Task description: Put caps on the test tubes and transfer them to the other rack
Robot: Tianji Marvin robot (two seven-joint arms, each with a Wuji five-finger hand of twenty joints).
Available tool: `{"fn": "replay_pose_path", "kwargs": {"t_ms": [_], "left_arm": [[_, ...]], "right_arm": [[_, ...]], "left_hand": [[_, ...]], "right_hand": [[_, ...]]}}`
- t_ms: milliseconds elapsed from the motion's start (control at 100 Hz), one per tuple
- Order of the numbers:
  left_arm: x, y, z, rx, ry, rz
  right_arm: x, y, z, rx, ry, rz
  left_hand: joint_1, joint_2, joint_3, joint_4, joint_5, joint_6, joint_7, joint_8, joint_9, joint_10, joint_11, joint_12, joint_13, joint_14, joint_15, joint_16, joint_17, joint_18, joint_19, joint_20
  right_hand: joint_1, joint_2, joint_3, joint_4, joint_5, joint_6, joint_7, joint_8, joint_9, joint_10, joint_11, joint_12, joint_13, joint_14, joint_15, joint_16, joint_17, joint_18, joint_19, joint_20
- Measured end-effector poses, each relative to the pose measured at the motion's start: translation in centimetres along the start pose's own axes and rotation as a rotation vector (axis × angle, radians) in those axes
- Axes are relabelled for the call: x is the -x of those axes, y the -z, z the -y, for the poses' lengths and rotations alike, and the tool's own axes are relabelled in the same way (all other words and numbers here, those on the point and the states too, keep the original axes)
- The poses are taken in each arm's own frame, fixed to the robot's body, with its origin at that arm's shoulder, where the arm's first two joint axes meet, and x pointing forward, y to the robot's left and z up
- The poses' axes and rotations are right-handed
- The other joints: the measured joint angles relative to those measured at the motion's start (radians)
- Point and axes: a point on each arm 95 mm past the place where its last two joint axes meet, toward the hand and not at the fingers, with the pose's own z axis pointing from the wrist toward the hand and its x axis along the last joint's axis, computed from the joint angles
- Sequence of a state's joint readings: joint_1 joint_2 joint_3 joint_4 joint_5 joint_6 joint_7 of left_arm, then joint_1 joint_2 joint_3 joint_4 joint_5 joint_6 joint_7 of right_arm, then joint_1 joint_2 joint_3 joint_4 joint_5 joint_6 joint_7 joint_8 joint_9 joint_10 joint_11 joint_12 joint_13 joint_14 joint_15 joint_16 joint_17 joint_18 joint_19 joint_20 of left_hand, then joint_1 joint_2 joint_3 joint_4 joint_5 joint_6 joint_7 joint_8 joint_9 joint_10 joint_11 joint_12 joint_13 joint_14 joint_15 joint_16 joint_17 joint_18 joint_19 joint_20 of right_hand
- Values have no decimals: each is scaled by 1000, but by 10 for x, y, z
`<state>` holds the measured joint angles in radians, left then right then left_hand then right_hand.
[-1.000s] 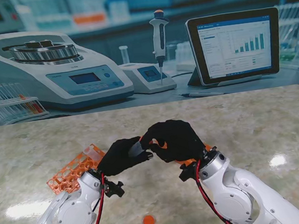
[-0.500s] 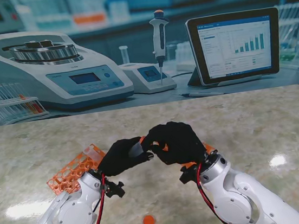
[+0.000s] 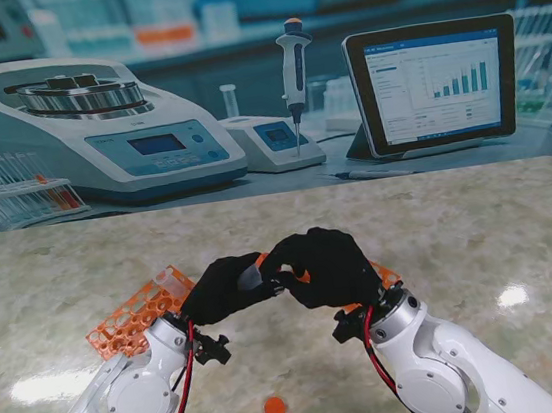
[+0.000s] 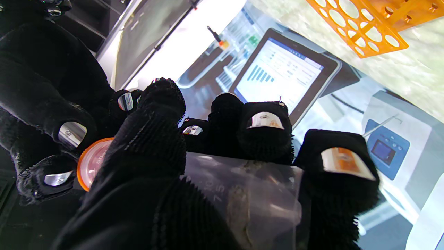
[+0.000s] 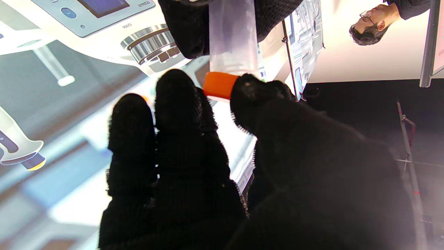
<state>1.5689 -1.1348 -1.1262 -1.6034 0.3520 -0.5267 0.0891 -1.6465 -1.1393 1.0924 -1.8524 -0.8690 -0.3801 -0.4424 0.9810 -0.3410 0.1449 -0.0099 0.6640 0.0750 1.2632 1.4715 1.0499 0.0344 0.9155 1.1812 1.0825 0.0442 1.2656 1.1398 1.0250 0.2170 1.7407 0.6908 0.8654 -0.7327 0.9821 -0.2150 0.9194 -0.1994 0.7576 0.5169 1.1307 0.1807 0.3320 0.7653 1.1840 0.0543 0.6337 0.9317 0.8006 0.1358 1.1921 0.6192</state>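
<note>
Slightly leftward since earlier, black-gloved right hand (image 3: 329,265) pinches small orange cap (image 5: 219,85), seemingly seated, on clear plastic test tube (image 4: 242,194) that black-gloved left hand (image 3: 228,287) grasps.

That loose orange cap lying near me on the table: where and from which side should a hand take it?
Judging by its flat, round shape, pinch the small orange cap across its rim from straight above, with two fingers on opposite sides. It lies alone on the marble table, so nothing blocks a top-down approach.
</note>
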Motion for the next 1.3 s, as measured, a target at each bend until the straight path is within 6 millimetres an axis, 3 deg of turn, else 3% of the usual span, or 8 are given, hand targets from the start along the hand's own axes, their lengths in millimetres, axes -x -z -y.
{"fn": "replay_pose_path", "kwargs": {"t_ms": [820, 920, 1070, 1300], "left_arm": [[0, -1, 1, 2, -1, 2], [0, -1, 1, 2, -1, 2], [0, -1, 0, 7, -1, 1], [-2, -2, 0, 11, 0, -3]], "right_arm": [[-5, 7, -1, 14, 0, -13], [-4, 8, -2, 15, 5, -11], [-6, 10, -6, 18, 19, -11], [-7, 12, -9, 27, 25, -13]], "left_hand": [[0, 0, 0, 0, 0, 0, 1, 8, 0, 0, 0, 0, 0, 0, 0, 0, -1, 0, -8, 0], [0, 0, 0, 0, 0, 0, 1, 8, 0, 0, 0, 0, 0, 0, 0, 0, -1, 0, -8, 0], [0, 0, 0, 0, 0, 0, 2, 8, 0, 0, 0, 0, 0, 0, 0, 0, -1, 0, -8, 0], [0, 0, 0, 0, 0, 0, 2, 8, 0, 0, 0, 0, 0, 0, 0, 0, -1, 0, -8, 0]], "right_hand": [[0, 10, -26, 2, -32, -7, 58, -45, 4, -8, 64, 20, 0, 0, 3, 0, -5, -3, -2, 0], [-1, 22, -27, 2, -46, -8, 68, -45, 11, -39, 65, 20, -1, -5, 3, 0, -6, -8, -2, 0], [-2, 22, -27, 3, -52, -8, 69, -52, 38, -134, 66, 21, -26, -10, -7, 0, -16, -9, -4, 1], [-4, 22, -38, 3, -63, -8, 81, -55, 35, -147, 66, 10, -26, -12, -7, 0, -16, -9, -5, 1]]}}
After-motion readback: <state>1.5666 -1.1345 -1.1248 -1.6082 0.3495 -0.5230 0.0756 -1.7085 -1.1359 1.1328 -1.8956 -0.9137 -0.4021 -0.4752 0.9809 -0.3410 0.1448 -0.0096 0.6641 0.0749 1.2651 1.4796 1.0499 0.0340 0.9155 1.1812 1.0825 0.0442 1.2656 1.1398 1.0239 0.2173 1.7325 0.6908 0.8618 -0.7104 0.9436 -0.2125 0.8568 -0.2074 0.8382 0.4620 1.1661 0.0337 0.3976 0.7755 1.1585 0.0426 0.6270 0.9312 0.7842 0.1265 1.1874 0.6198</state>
